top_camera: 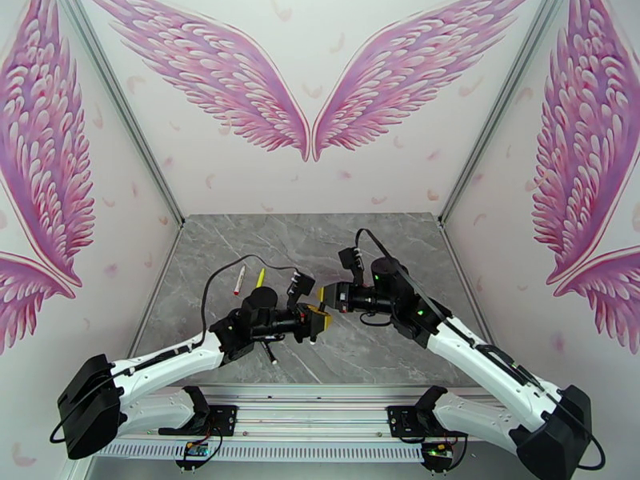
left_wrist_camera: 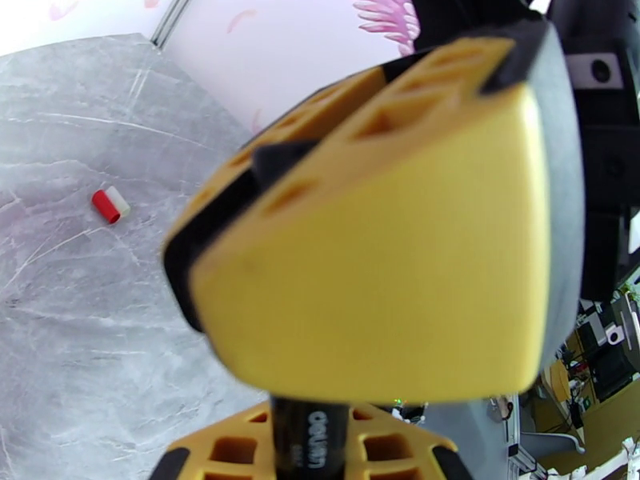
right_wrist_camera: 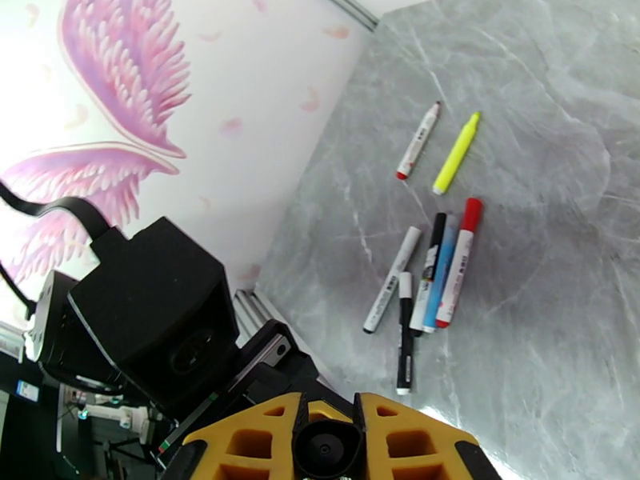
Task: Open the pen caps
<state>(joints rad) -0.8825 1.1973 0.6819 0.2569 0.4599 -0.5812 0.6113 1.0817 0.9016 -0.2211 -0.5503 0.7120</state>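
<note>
My left gripper and right gripper meet tip to tip above the middle of the table. In the left wrist view my left gripper is shut on a black pen, whose barrel runs up under a big yellow finger of the right gripper. In the right wrist view my right gripper is shut on a round black pen cap, seen end-on. A loose red pen cap and a loose white one lie side by side on the table.
Several pens lie in a cluster on the grey marble table, with a red-tipped white pen and a yellow highlighter farther off. Another pen pokes out under the left arm. Walls close in on three sides.
</note>
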